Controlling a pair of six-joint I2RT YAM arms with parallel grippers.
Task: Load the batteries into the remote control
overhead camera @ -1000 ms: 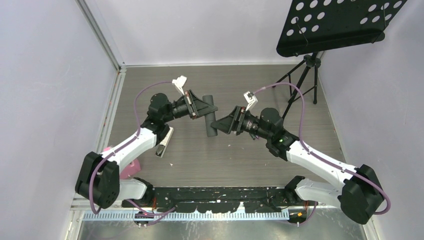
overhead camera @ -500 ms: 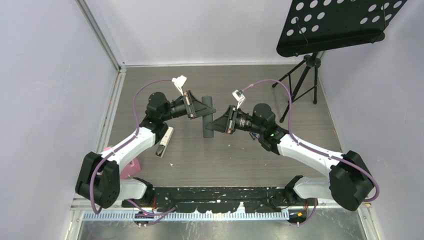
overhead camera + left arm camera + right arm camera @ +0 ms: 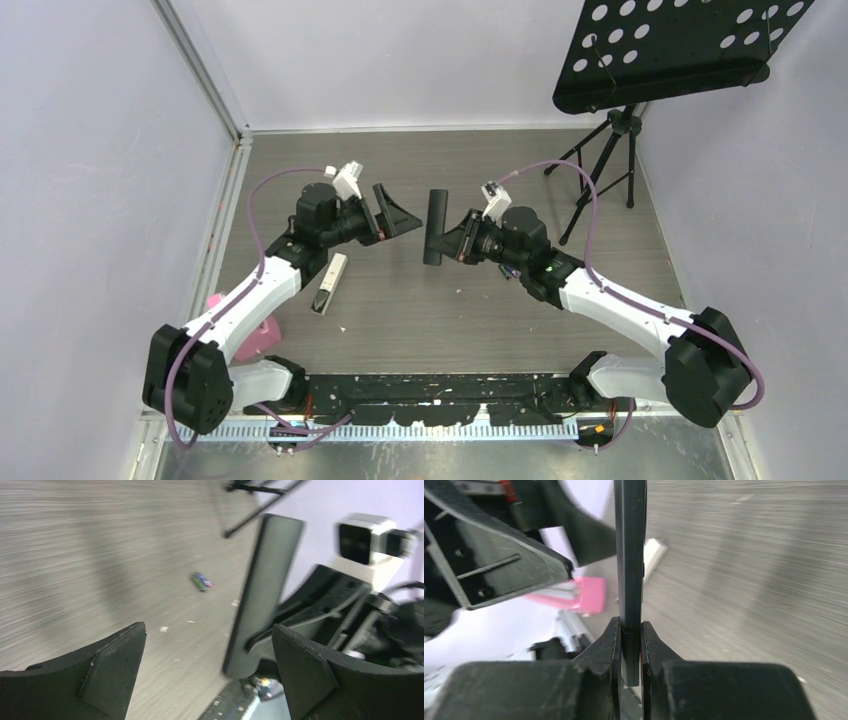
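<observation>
A: Since a second ago the left pincer (image 3: 405,212) has let go of the remote control (image 3: 435,228) and drawn back to the left. Its jaws now stand spread wide with nothing between them.

B: And the right pincer (image 3: 447,238)?

A: Clamped on the remote near one end. The right wrist view shows both fingers (image 3: 606,645) pressed against the slim dark body, which rises edge-on out of the grip.

B: Where are the batteries?

A: Two batteries (image 3: 201,581), one green and one purple-blue, lie loose on the tabletop (image 3: 100,555). They are beyond the spread left pincer and to one side of the remote, not touching it. The left wrist view shows them blurred, and the top view shows them partly hidden by the right arm. I cannot find any other cells.

B: Anything else?

A: From above, a white-and-black bar (image 3: 328,284) lies beside the left arm. That arm half hides a pink block (image 3: 260,338). A music stand (image 3: 680,50) is cut off at the top right.
</observation>
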